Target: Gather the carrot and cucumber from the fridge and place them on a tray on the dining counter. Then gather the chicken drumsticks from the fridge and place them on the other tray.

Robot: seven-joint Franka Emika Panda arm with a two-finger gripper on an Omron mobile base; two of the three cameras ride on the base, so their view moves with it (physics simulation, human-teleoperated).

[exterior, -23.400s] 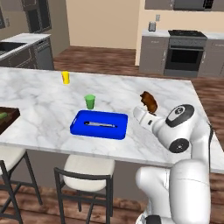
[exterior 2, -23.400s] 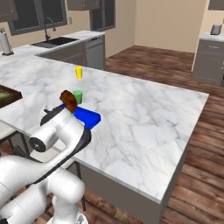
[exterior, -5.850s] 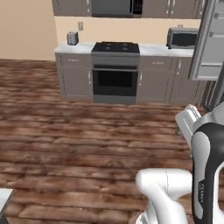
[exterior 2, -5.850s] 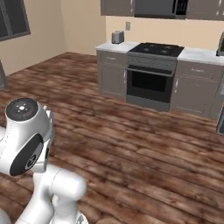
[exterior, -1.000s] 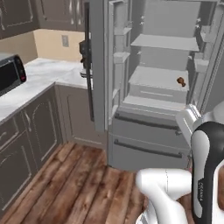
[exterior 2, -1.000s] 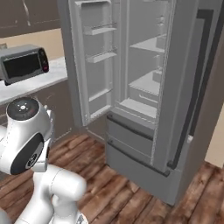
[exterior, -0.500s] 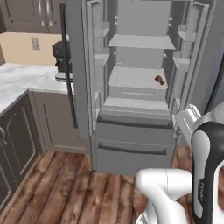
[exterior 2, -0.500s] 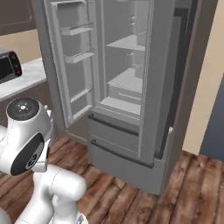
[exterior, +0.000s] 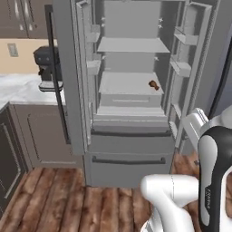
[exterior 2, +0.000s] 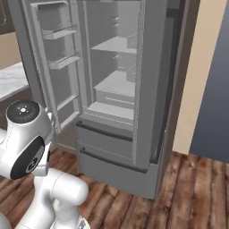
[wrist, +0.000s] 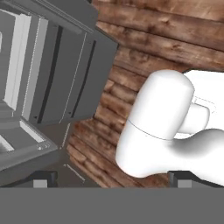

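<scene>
The grey fridge [exterior: 131, 149] stands open straight ahead, and it also fills the middle of the right base view [exterior 2: 112, 134]. One brown chicken drumstick [exterior: 154, 84] lies at the right end of a middle shelf. Carrot, cucumber, trays and dining counter are out of view. In the hand view my gripper [wrist: 113, 179] is open, its fingertips [wrist: 43, 177] far apart with nothing between them, pointing down at the wooden floor beside the fridge's lower drawers [wrist: 57, 74]. The arm is folded close to the base, well short of the shelves.
Both fridge doors stand swung out, the left door [exterior: 68, 68] and the right door [exterior: 195, 59] with its bins. A dark coffee machine [exterior: 45, 68] sits on the marble counter [exterior: 18, 88] to the left. Wooden floor [exterior: 68, 199] lies in front.
The base has moved, so the whole picture shifted: the fridge now sits centred and nearer in both base views. The arm's pose and the open gripper look the same.
</scene>
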